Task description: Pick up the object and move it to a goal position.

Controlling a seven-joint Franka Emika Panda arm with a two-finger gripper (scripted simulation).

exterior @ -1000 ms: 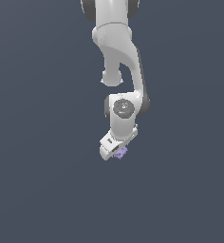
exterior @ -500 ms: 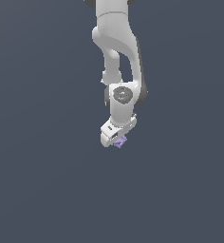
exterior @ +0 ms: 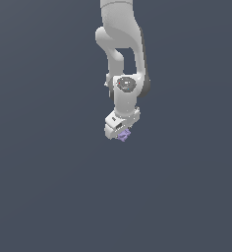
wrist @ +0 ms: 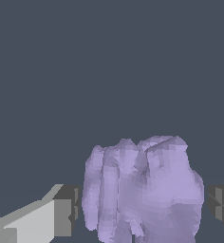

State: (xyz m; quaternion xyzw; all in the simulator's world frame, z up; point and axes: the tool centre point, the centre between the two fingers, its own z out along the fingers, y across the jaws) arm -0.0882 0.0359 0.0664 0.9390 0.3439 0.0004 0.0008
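The object (exterior: 123, 135) is a small pale purple lumpy chunk, peeking out under the white hand of the arm in the exterior view. My gripper (exterior: 121, 133) is shut on it and holds it off the grey floor. In the wrist view the object (wrist: 142, 190) fills the space between the two fingers, with one finger (wrist: 61, 213) pressed against one side and the other finger (wrist: 222, 204) against the opposite side. No goal marker shows in either view.
The white arm (exterior: 120, 54) hangs down from the top of the exterior view. A plain dark grey surface (exterior: 49, 187) lies all around, with nothing else on it.
The arm has drawn upward in the exterior view and straightened, carrying the purple object with it. The grip on the object has not changed.
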